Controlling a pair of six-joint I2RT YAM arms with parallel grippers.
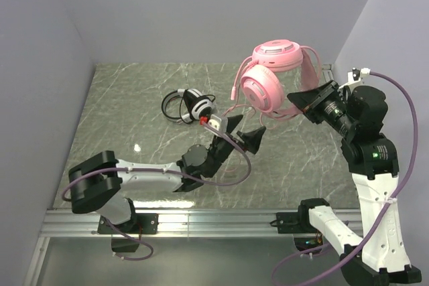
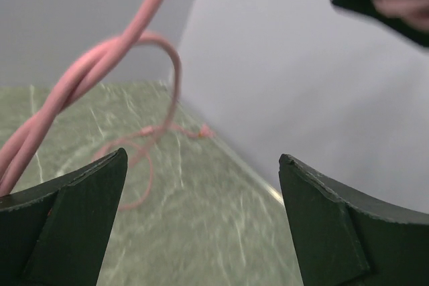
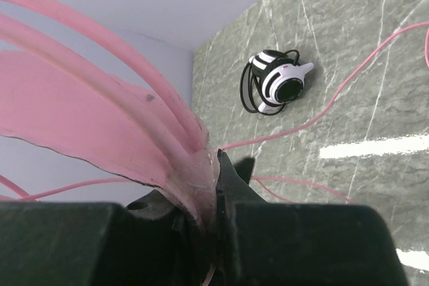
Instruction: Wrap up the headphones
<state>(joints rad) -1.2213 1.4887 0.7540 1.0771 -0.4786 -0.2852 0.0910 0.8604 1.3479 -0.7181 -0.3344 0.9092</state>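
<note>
My right gripper (image 1: 299,102) is shut on the headband of the pink headphones (image 1: 268,75) and holds them in the air at the back right; the band fills the right wrist view (image 3: 100,118). The pink cable (image 1: 231,108) hangs from them down to the table and runs past my left gripper (image 1: 242,132), which is open and empty just below the earcups. In the left wrist view the cable (image 2: 87,65) loops to the left of the fingers (image 2: 74,226), outside the gap. The black and white headphones (image 1: 190,106) lie on the table behind the left gripper, their black cable coiled around them.
Grey walls close the table at the back and both sides. A metal rail (image 1: 201,218) runs along the near edge. Purple arm cables (image 1: 228,175) loop by the left forearm. The marbled table surface (image 1: 134,98) spreads left of the headsets.
</note>
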